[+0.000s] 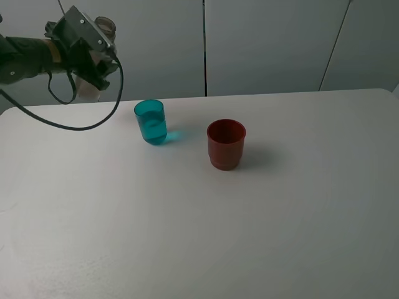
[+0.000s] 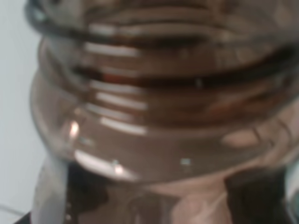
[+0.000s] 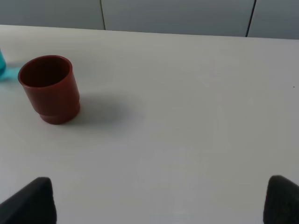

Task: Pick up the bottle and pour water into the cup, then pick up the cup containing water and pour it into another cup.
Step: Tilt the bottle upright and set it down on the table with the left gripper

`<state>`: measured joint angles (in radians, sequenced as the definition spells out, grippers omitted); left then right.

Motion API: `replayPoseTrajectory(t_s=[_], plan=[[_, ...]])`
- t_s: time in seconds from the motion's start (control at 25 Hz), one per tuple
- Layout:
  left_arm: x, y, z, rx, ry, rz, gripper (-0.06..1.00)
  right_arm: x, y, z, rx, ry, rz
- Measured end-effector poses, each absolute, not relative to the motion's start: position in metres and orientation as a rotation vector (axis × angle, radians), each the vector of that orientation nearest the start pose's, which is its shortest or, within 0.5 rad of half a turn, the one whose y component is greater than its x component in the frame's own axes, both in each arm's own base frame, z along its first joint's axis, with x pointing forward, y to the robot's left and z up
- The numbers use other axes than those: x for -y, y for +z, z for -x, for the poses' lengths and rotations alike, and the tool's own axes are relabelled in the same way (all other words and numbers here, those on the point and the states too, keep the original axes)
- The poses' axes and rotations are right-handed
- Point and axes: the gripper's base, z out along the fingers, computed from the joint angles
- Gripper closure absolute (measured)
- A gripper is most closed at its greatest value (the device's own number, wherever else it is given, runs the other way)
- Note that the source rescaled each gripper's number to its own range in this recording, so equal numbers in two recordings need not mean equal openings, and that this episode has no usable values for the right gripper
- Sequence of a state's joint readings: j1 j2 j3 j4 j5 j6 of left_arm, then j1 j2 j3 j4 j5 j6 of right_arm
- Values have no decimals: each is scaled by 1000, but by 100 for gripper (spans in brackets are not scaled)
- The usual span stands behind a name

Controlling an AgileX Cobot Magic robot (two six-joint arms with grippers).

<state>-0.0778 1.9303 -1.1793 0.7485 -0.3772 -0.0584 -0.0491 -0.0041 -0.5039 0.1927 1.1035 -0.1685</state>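
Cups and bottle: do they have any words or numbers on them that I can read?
No, there is no writing to read in any view.
The teal cup is plain.
The red cup is plain.
The bottle shows only ridges and shiny glints up close, with no label.
The table and the wall have no signs either.

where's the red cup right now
In the exterior high view the red cup stands upright on the table, right of the teal cup, not touching.
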Motion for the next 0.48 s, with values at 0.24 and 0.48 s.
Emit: replayPoseTrajectory(t_s=[0.24,0.48], plan=[[59,208,-422,-1755,-148,-711,94,-16,276,8,-2060,98,138],[59,203,-418,-1672,-361,-769,94,-16,276,8,-2060,98,138]])
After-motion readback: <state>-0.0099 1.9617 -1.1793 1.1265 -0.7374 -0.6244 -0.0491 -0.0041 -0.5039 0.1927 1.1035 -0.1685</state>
